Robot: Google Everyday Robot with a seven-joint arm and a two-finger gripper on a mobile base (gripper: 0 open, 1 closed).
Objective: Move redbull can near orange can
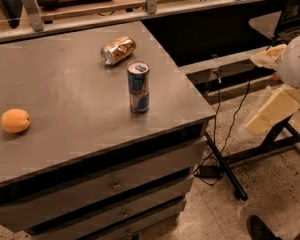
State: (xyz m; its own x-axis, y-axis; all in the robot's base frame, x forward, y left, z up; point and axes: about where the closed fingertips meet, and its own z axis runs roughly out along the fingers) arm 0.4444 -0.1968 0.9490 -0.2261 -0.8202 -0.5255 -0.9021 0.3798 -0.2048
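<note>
The redbull can (138,86) stands upright on the grey cabinet top (65,99), near its right edge. The orange can (118,50) lies on its side a short way behind the redbull can, at the far right of the top. The two cans are apart, with a small gap between them. My gripper (262,91) is cream-coloured and hangs in the air at the right edge of the view. It is off the cabinet, well to the right of both cans, and holds nothing that I can see.
A round orange fruit (15,120) lies at the left of the cabinet top. Drawers (115,184) run below the front edge. A black stand leg and cables (225,169) cross the floor on the right. A railing (150,4) runs behind the cabinet.
</note>
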